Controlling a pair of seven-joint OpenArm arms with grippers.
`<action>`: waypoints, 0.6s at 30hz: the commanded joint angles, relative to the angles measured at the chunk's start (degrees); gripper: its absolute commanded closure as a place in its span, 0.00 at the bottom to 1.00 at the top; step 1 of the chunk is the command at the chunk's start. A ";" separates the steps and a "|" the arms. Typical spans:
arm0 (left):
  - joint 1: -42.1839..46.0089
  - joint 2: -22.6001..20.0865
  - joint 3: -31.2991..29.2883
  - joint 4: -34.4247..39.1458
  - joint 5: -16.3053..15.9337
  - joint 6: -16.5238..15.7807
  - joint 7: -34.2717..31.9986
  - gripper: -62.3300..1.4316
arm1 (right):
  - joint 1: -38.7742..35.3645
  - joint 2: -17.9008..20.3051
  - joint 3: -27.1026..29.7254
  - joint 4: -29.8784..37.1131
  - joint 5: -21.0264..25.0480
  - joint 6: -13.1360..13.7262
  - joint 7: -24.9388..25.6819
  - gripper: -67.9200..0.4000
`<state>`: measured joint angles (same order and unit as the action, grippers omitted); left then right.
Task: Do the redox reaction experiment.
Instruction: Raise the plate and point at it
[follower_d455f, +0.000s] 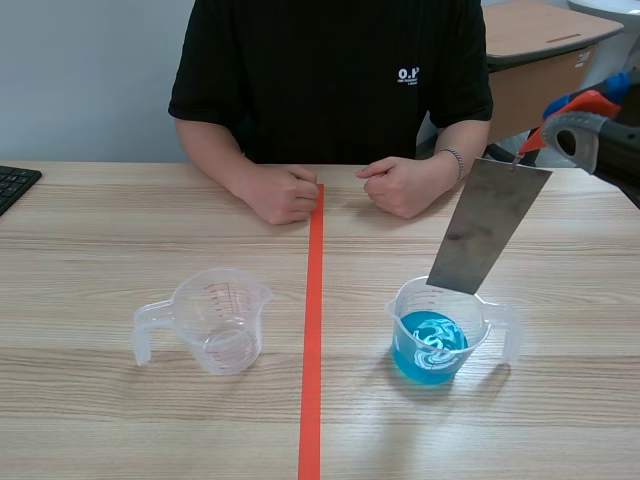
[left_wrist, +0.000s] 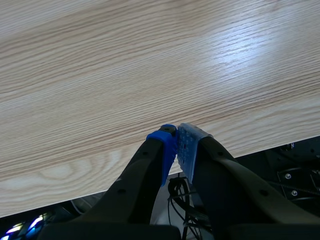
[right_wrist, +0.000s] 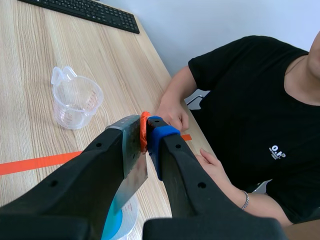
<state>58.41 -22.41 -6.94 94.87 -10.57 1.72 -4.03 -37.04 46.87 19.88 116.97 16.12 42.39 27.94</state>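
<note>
Scene view frontal, across table (follower_d455f: 90, 230) toward seated person (follower_d455f: 330, 80), left wrist view close over a table edge, probably the near one, right wrist view raised, facing person, sharing empty cup (follower_d455f: 218, 322) with scene view

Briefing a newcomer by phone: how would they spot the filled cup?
Find the orange-red tape line down the table. Right of it, under the hanging metal sheet, stands a clear handled cup. Unlike the empty cup left of the line, it holds blue liquid.
</note>
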 joint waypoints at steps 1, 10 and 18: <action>0.15 -0.33 0.07 1.09 -0.35 0.13 -0.39 0.91 | 0.52 0.59 1.18 0.74 1.09 0.33 0.44 0.97; 0.15 -0.83 0.07 1.09 -0.33 0.07 -0.68 0.91 | 0.52 0.59 1.18 0.74 1.49 0.33 0.44 0.97; -1.09 -10.23 2.89 1.09 -0.42 -3.32 -4.63 0.91 | 0.52 0.59 1.22 0.74 1.53 0.33 0.44 0.97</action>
<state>58.19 -31.77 -4.67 94.87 -10.57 -1.23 -7.99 -37.01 46.87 19.90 116.97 16.56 42.39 27.92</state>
